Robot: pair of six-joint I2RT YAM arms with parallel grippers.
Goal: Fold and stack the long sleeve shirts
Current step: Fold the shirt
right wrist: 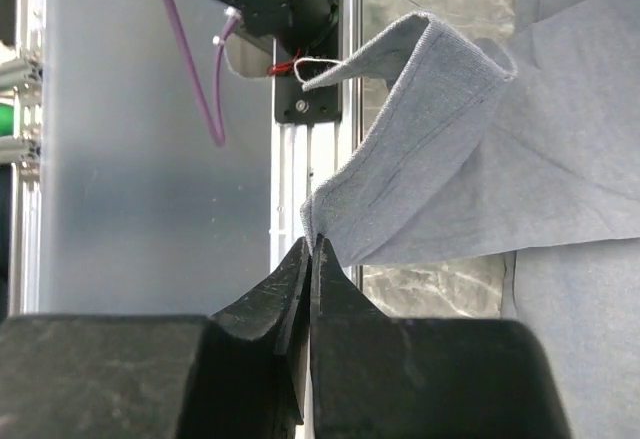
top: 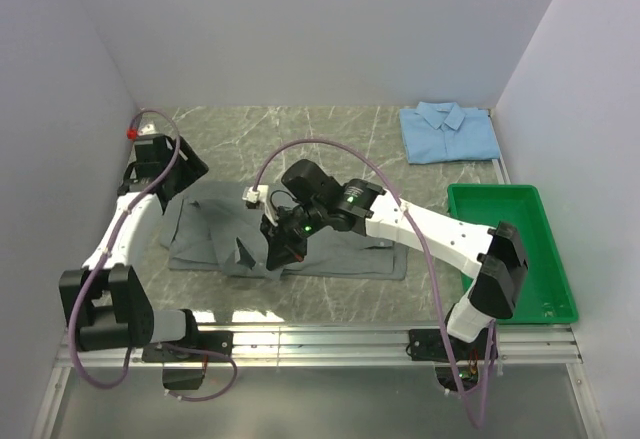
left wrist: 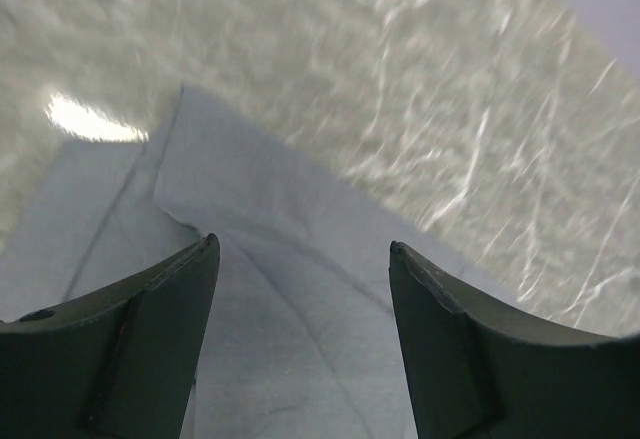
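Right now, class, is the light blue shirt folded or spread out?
Folded: the light blue shirt lies as a compact rectangle, collar on top, with no sleeves sticking out.

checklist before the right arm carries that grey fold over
1. Right gripper grips the plain grey button-up cloth shirt: ok, shut on a lifted fold.
2. Left gripper empty: ok, jaws open above grey cloth.
3. Folded light blue collared shirt out of the way: ok, far right corner.
4. Green plastic tray apart from the grey shirt: ok.
5. Cloth under the right arm lies flat: no, the gripper holds it up in a fold.
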